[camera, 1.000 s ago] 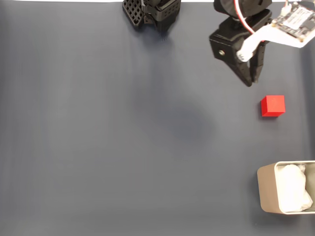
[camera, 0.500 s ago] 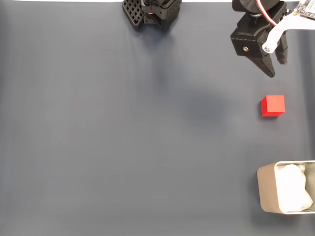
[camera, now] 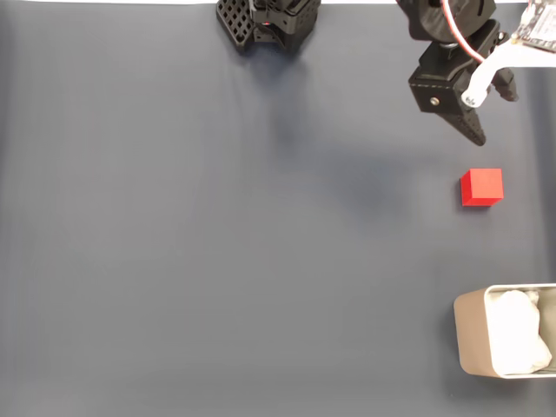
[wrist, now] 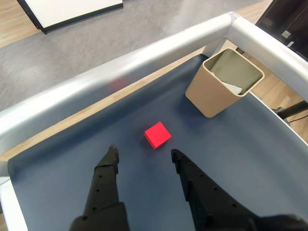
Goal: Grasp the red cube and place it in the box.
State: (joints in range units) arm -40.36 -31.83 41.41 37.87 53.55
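Right now my gripper (wrist: 144,156) hangs with fingers spread, empty, short of the red cube (wrist: 158,134) lying on the dark mat (camera: 217,261). I judge this the approach: next, drop astride it. Beyond sits the box (wrist: 216,94).

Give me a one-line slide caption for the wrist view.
Open pincer just short of the red cube on the dark mat, the box beyond it.
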